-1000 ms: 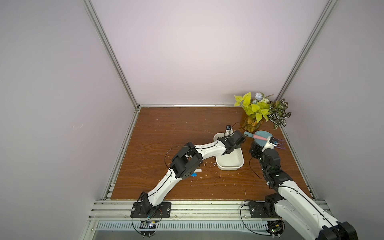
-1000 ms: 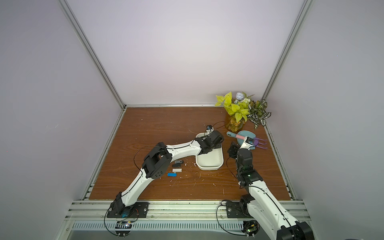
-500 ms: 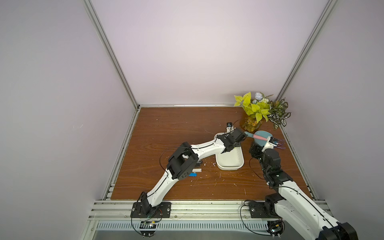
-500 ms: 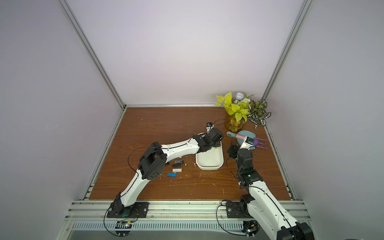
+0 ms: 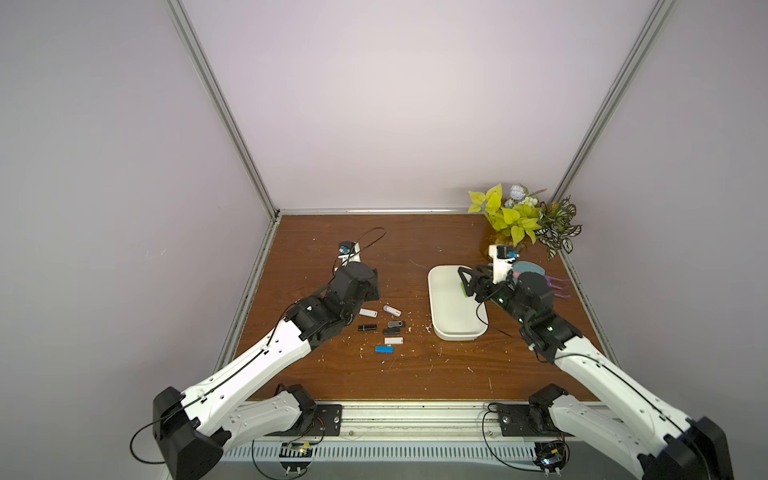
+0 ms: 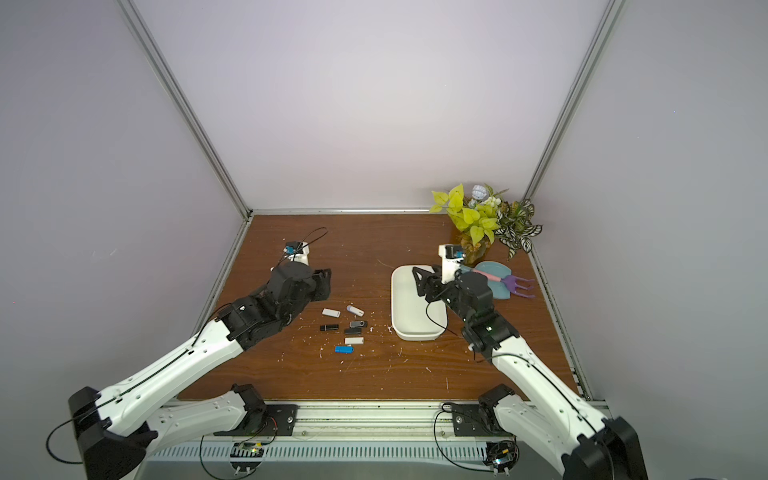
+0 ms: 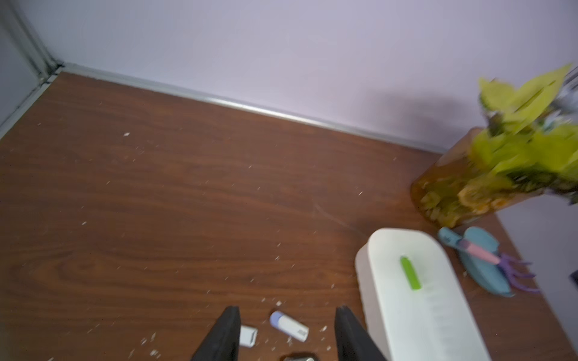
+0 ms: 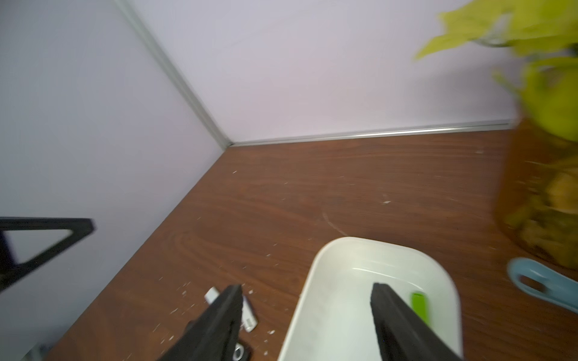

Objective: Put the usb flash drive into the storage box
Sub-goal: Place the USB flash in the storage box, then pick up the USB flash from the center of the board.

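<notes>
Green flash drive (image 7: 410, 272) lies flat inside the storage box (image 5: 446, 328), near its far end, touching no gripper. Right gripper (image 8: 306, 286) hangs over the box, jaws spread wide, nothing between them. Left gripper (image 7: 287, 309) is released too, jaws apart and empty, above the loose flash drives (image 5: 386, 328) scattered on the tabletop (image 5: 415, 241) beside the box: white, black, grey and one blue (image 5: 384, 349). Teal scoop (image 6: 496, 286) and potted plant (image 6: 478, 224) sit past the box at the back right.
</notes>
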